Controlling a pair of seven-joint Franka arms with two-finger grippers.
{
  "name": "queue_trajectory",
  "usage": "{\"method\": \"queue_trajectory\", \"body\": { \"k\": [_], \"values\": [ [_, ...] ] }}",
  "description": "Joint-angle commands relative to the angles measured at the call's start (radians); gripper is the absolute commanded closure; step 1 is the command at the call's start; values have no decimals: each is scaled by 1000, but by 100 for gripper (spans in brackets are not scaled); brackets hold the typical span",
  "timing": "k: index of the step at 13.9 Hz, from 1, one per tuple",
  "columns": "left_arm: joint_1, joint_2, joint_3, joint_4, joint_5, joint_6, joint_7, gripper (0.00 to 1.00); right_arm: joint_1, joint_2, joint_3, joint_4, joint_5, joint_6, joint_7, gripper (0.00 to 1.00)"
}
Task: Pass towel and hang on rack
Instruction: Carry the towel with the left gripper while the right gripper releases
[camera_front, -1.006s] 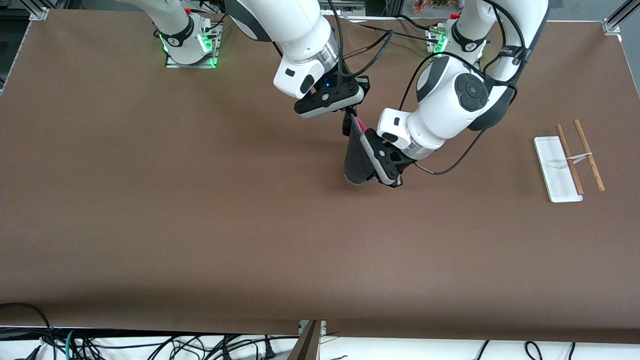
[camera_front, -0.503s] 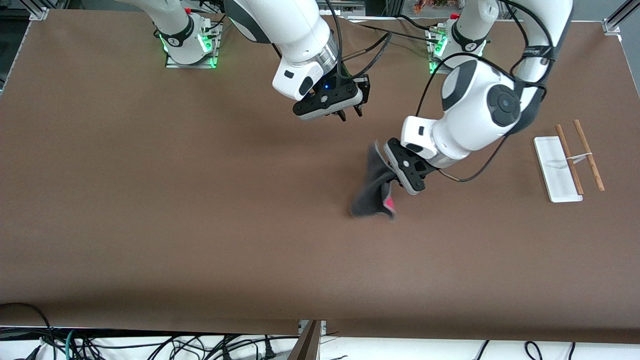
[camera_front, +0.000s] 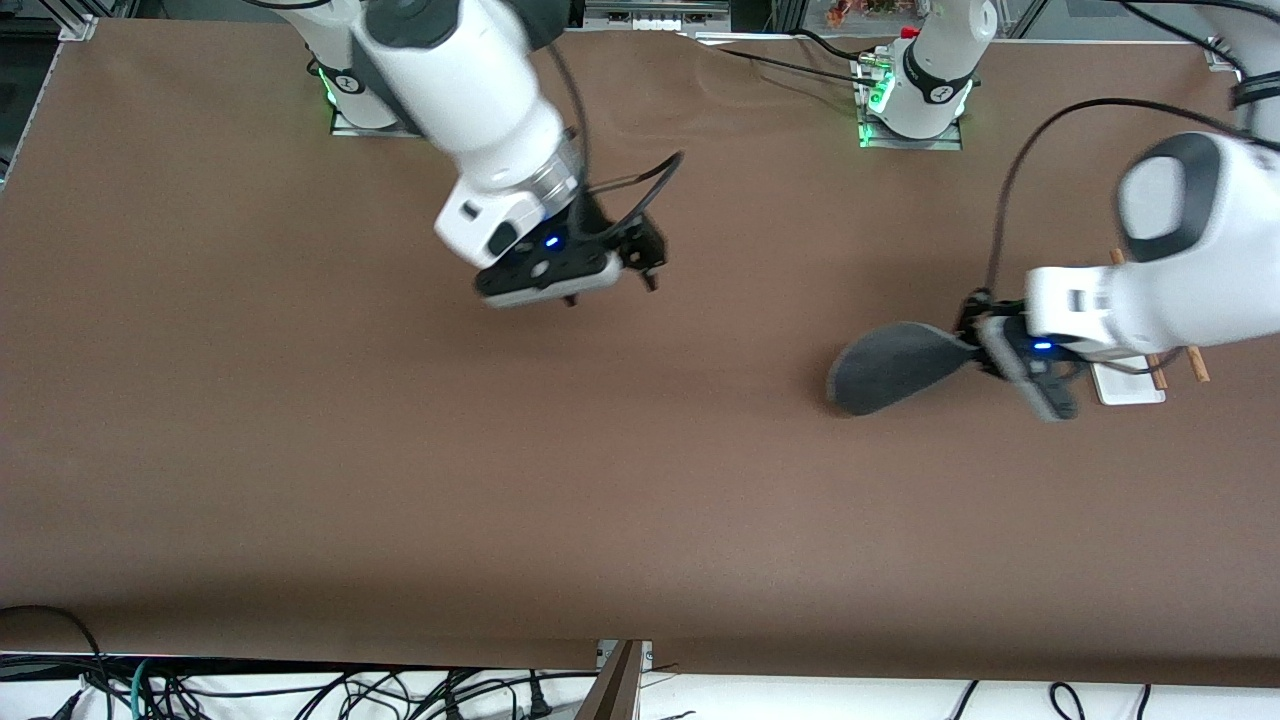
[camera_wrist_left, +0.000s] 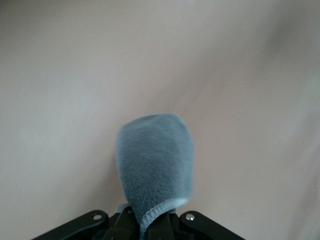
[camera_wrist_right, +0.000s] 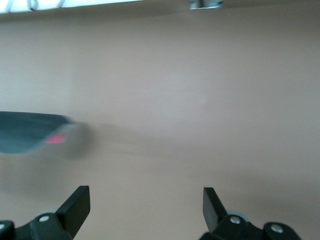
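The towel (camera_front: 890, 366) hangs in the air over the desk (camera_front: 400, 480), toward the left arm's end, held by one edge so that its dark grey body trails out toward the desk's middle. The left pincer (camera_front: 985, 350) is clamped tight on that edge; in the left wrist view the grey cloth (camera_wrist_left: 155, 165) with its lighter stitched hem runs out from between the closed fingers. Just beside this pincer, at the left arm's end of the desk, stands the rack (camera_front: 1130, 382), mostly covered by the left arm: only the lower part of its white base and the ends of both brown rods (camera_front: 1198, 366) show.

The right pincer (camera_front: 610, 285) hangs over the desk's middle, well apart from the towel, its fingers (camera_wrist_right: 77, 202) spread wide with nothing between them. The right wrist view catches the towel far off, its pink-red patch (camera_wrist_right: 56, 139) showing.
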Motion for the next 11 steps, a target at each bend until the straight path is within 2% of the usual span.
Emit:
{"method": "queue_trajectory", "body": {
  "k": [1,3,5,7,9,11],
  "values": [
    [182,-8,-9,-6,-30,-120,136,100,-104,-12,9,9,-8,-88,-156,0],
    [302,-6,-2,-7,-16,-185,149,100,-204,-12,8,9,-8,-108,-185,0],
    [404,-6,-1,-4,49,-227,179,100,-293,-36,8,11,-10,-111,-184,0],
    [487,2,0,-10,60,-236,303,100,-371,-58,5,11,-11,-114,-181,0],
    [569,26,0,-10,62,-245,392,100,-414,-81,-46,9,-6,-114,-187,0],
    [619,38,0,-7,63,-251,452,100,-436,-127,-124,-8,-6,-155,-189,0]
  ]
}}
